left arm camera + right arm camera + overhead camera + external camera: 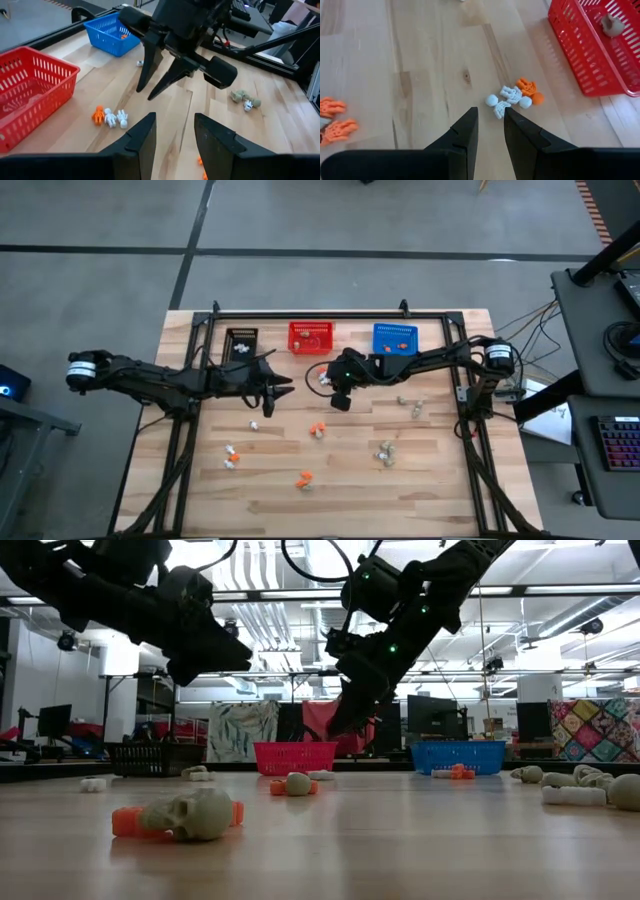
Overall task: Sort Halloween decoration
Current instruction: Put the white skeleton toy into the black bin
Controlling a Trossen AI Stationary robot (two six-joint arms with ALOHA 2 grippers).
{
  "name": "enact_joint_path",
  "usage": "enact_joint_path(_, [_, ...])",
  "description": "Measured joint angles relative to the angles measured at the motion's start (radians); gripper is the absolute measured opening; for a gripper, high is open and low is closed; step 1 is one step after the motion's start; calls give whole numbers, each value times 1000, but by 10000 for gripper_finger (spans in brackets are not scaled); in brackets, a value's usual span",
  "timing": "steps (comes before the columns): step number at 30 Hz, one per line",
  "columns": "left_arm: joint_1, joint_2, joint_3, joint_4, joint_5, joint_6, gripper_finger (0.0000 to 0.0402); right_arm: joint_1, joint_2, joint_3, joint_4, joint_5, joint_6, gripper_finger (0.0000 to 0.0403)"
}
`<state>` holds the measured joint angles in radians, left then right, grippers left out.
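- Nearest the low camera: a beige-grey skull (195,814) lying on an orange trinket, both moulded plastic on the grained wooden table (440,480).
- My right gripper (489,125) hangs just above a white-and-orange cluster (512,96) beside the red basket (590,47), fingers a narrow gap apart, empty.
- I'd centre over one white piece before lowering; they touch, so a stray neighbour could come up too.
- My left gripper (174,135) waits near the table's middle, fingers parted, empty.
- Other decorations lie scattered.

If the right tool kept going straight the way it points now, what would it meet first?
Probably the white skeleton trinkets just beyond the right tool, beside an orange one; nothing shows between them, though depth is uncertain.
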<state>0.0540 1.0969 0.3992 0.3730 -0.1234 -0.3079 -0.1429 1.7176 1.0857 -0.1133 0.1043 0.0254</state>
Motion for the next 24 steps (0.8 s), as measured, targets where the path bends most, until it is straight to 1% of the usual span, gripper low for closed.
enact_joint_path(7, [0,2,18,1,-1,26,116,-2,0,-1,-2,0,28,87])
enact_joint_path(18, [0,3,19,2,-2,35,116,-2,0,-1,0,1,26,141])
enact_joint_path(24, [0,3,19,2,-2,38,116,-2,0,-3,0,2,7,159])
